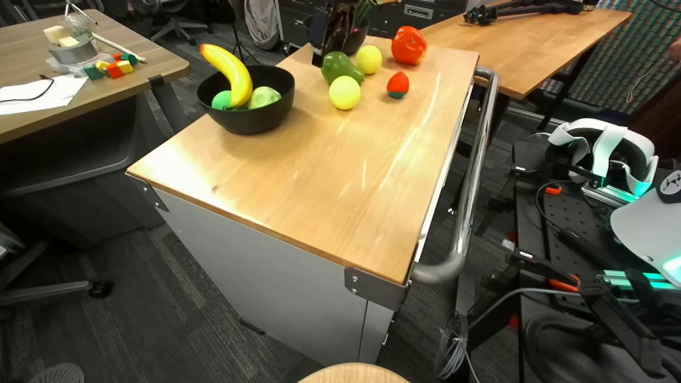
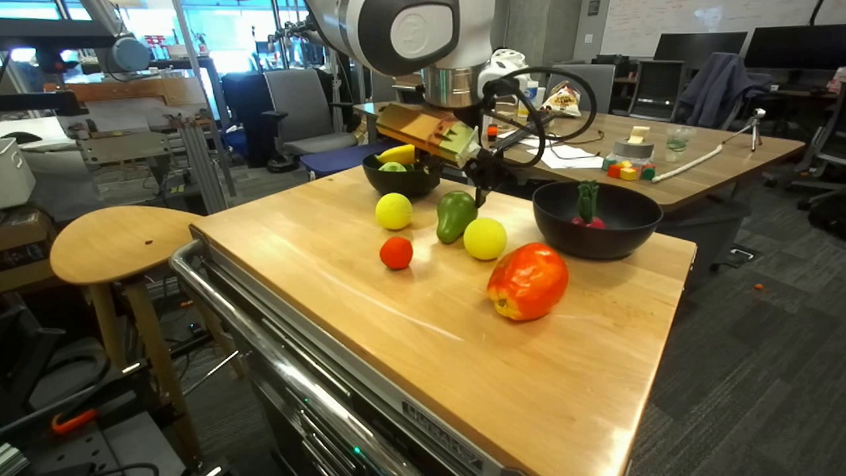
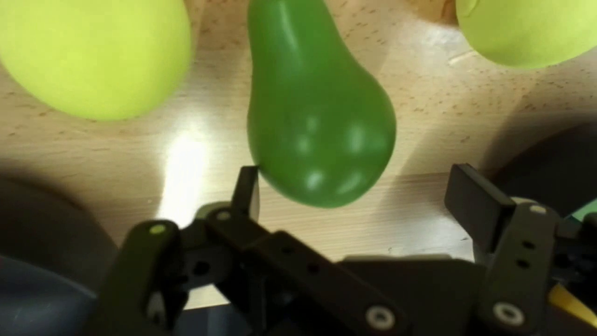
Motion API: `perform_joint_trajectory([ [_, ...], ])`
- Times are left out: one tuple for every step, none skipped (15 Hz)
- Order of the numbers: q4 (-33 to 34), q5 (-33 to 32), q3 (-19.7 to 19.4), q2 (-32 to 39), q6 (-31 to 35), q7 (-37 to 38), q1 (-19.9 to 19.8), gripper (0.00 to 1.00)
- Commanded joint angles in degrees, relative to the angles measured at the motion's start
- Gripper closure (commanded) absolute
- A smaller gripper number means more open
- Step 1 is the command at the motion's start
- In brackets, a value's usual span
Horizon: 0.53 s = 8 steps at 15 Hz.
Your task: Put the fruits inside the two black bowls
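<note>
Bearing fruits point(image 2: 455, 219): glossy wooden worktop point(image 2: 562, 377); carpet point(image 2: 747, 383) below.

End effector point(image 3: 357, 191): a green pear point(image 3: 322, 116) shows partly between its parted fingers.
Yellow balls point(image 2: 485, 239): one flanks the pear on each side.
Banana point(image 1: 234, 74): juts above the rim of its black bowl point(image 1: 250, 122), obstructing low passage.
Tabletop point(image 1: 319, 181): free room spreads across the near half in an exterior view.
</note>
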Motion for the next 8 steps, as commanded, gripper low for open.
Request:
perform_joint_trajectory([
  [4.3, 3.6, 2.0, 3.0, -4.3, -2.5, -2.1, 0.0],
  [4.8, 2.8, 1.7, 3.5, -4.8, -1.7, -1.9, 0.0],
  [5.1, 1.2, 0.9, 3.6, -5.4, -0.4, -1.4, 0.0],
  [5.4, 0.5, 0.5, 3.8, -5.7, 0.3, -1.2, 0.0],
  [5.7, -0.1, 0.2, 3.8, -6.1, 0.9, -1.0, 0.0],
  [6.0, -0.3, 0.1, 3.8, -6.5, 1.2, -1.0, 0.0],
  [6.3, -0.3, 0.1, 3.8, -7.2, 1.5, -1.1, 0.0],
  [6.6, 0.0, 0.1, 3.8, -7.9, 1.7, -1.2, 0.0],
])
